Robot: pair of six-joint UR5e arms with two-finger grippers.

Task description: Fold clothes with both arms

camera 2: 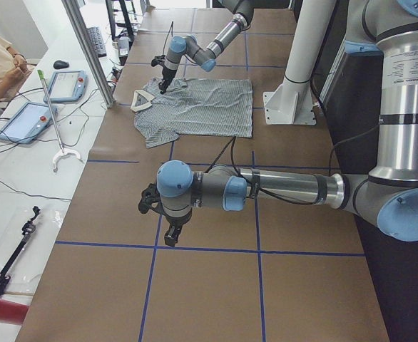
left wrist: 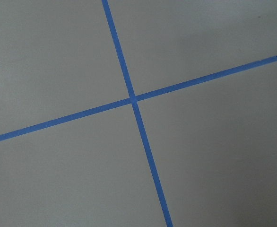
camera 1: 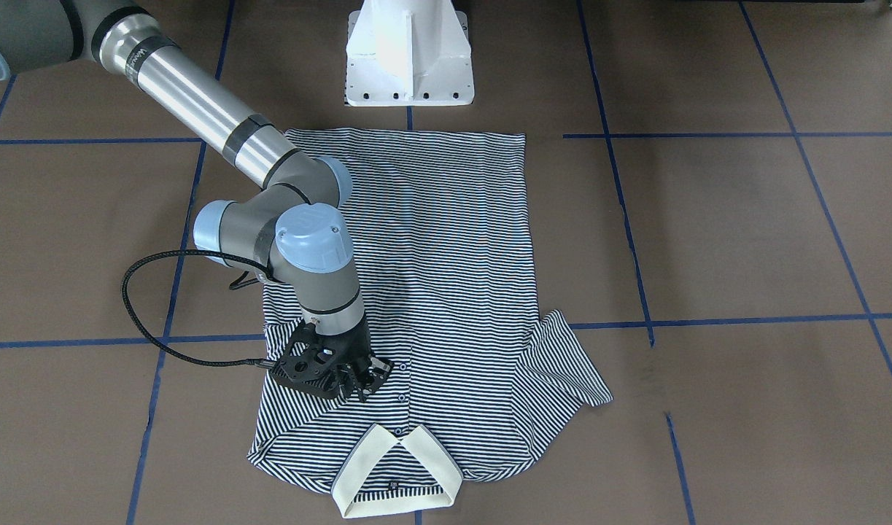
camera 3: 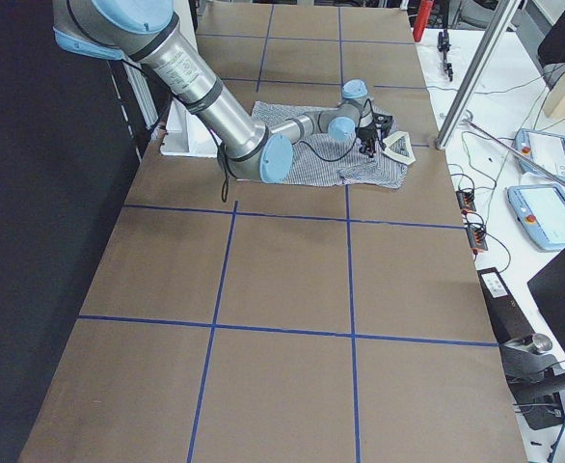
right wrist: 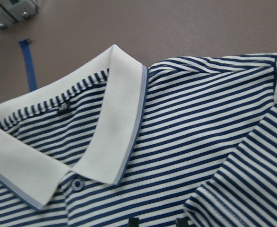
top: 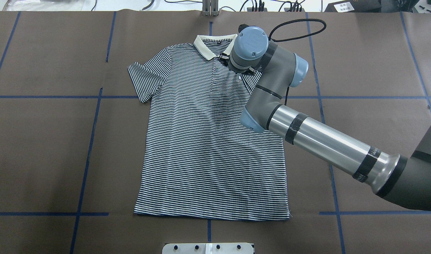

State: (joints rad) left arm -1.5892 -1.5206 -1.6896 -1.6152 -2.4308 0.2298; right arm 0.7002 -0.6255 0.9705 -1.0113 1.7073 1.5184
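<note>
Collar (camera 1: 398, 474) near far edge of table (camera 1: 708, 233); right gripper (camera 1: 365, 383) beside it, fingers apart over polo shirt (camera 1: 446, 240); left gripper (camera 2: 171, 236) open, well clear.

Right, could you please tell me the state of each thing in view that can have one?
Shirt, laid flat, front up, body unfolded.
Left sleeve, spread out.
Right sleeve, folded onto the front.
Collar, spread open.
Right gripper, open, at the chest.
Left gripper, over bare table; open.
</note>
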